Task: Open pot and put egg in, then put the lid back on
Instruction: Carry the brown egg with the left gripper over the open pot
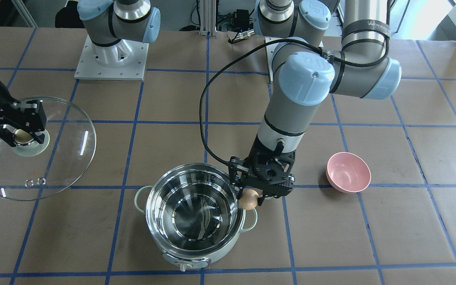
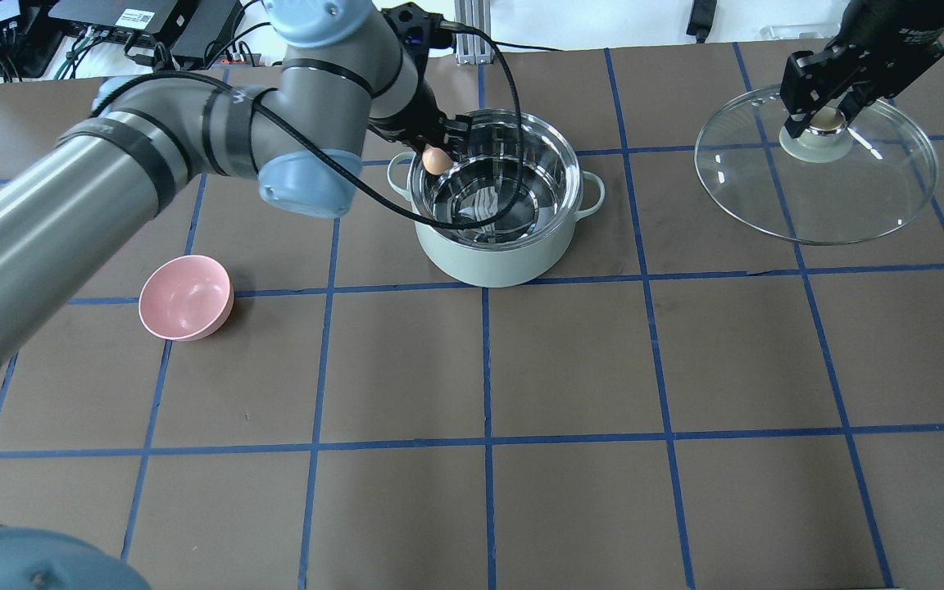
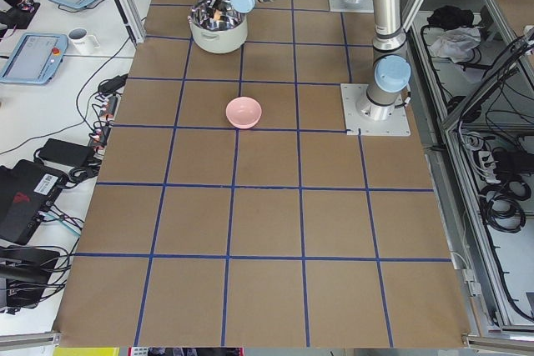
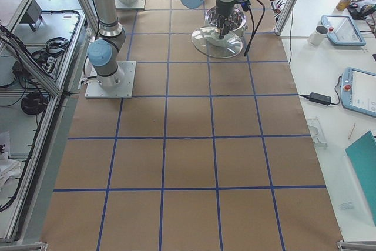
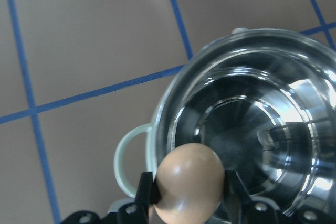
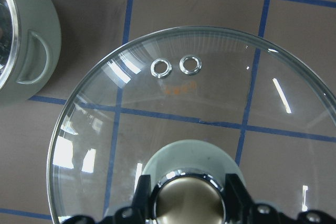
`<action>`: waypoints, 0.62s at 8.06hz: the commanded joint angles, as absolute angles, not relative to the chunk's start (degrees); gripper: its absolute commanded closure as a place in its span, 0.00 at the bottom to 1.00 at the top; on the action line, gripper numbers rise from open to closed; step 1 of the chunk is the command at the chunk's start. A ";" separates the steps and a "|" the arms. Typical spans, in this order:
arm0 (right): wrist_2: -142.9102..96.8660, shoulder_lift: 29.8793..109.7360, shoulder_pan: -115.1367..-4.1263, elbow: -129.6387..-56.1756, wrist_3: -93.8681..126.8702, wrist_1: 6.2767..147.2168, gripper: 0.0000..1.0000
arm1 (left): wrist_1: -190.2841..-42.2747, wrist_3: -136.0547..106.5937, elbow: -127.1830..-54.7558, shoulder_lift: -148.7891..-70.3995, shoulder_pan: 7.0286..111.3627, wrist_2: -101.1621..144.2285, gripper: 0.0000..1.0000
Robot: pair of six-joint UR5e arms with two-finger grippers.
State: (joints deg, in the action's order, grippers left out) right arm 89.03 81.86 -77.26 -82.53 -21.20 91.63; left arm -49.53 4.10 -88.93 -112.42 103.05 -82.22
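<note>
Right at the pot's edge, we see the egg [image 5: 188, 183] clamped between the two fingers of the left gripper [image 1: 250, 198]. It is small, smooth, oval and tan-brown, with a soft sheen on top, and it is far smaller than the pot. It hangs over the rim on the robot's left side, just above one loop handle [image 5: 122, 161], and has not yet been put inside.

The pot [image 2: 488, 258] stands open on the table [image 2: 570, 360]. Its outside is pale mint green. The steel lining is bright and mirror-like, with ringed reflections down to the bottom. Two small loop handles stick out at the sides and a control tab [image 1: 184, 264] sits on the side facing the operators.

Well apart from the pot, on the robot's right, the right gripper [image 2: 823, 119] is closed around the round beige knob [image 6: 188, 205] of the lid [image 1: 57, 158]. The lid is a wide clear glass dome with a pale green centre disc, and two small metal vent rings [image 6: 161, 67] sit close together near its edge. The lid is held clear of the table.

A small pink bowl [image 2: 185, 297] sits on the robot's left, apart from the pot.
</note>
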 commanded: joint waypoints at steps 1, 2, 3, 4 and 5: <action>88.50 82.52 -74.01 -83.14 -24.09 92.47 1.00 | -46.76 3.86 -87.80 -118.89 108.02 -81.38 0.83; 89.20 83.05 -73.74 -83.06 -25.21 92.63 1.00 | -45.89 3.95 -87.45 -121.44 108.02 -81.56 0.83; 88.25 83.14 -73.13 -83.14 -25.40 92.64 1.00 | -45.79 3.96 -87.45 -122.68 108.02 -81.65 0.83; 88.24 83.14 -72.95 -83.14 -25.40 92.64 1.00 | -45.79 3.87 -87.45 -123.04 108.02 -81.65 0.83; 88.16 83.23 -72.95 -83.23 -25.31 92.72 1.00 | -45.79 3.52 -87.45 -124.18 108.02 -81.74 0.81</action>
State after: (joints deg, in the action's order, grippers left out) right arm 88.40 83.05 -73.26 -83.12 -25.22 92.62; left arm -45.92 3.87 -87.50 -122.31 107.97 -81.62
